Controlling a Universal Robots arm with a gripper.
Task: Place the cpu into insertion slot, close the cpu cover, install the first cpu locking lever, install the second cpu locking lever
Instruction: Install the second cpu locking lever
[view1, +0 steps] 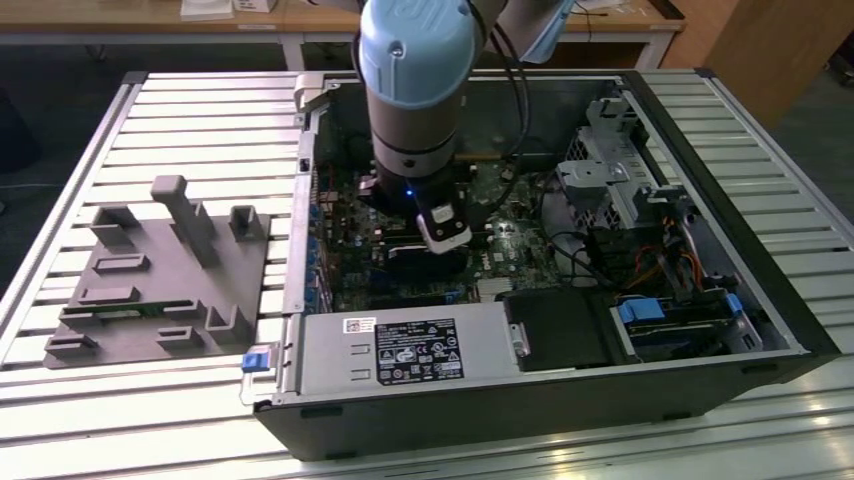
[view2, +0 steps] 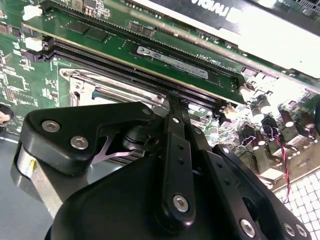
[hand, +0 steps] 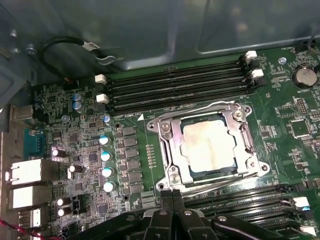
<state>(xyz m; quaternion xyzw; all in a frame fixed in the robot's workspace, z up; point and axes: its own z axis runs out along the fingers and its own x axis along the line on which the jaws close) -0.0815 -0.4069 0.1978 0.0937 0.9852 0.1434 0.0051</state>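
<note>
In the first wrist view the cpu (hand: 209, 145), a pale silvery square, lies flat in the insertion slot (hand: 251, 152) on the green motherboard. The cpu cover (hand: 167, 142), a silvery frame, lies down around it. A thin wire locking lever (hand: 215, 183) runs along the socket edge nearest my gripper (hand: 172, 194). The black fingers are shut together, tips just short of that edge, with nothing visible between them. In the second wrist view my gripper (view2: 173, 97) points at the socket corner (view2: 80, 85). The exterior view has the gripper (view1: 430, 262) low inside the open computer case.
Long black memory slots (hand: 175, 87) flank the socket on both sides, some with sticks (view2: 172, 60). Capacitors (hand: 105, 155) stand beside it. A power supply (view1: 400, 350), a drive cage (view1: 607, 175) and cables (view1: 654, 265) crowd the case. A grey fixture (view1: 160, 270) sits on the slatted table.
</note>
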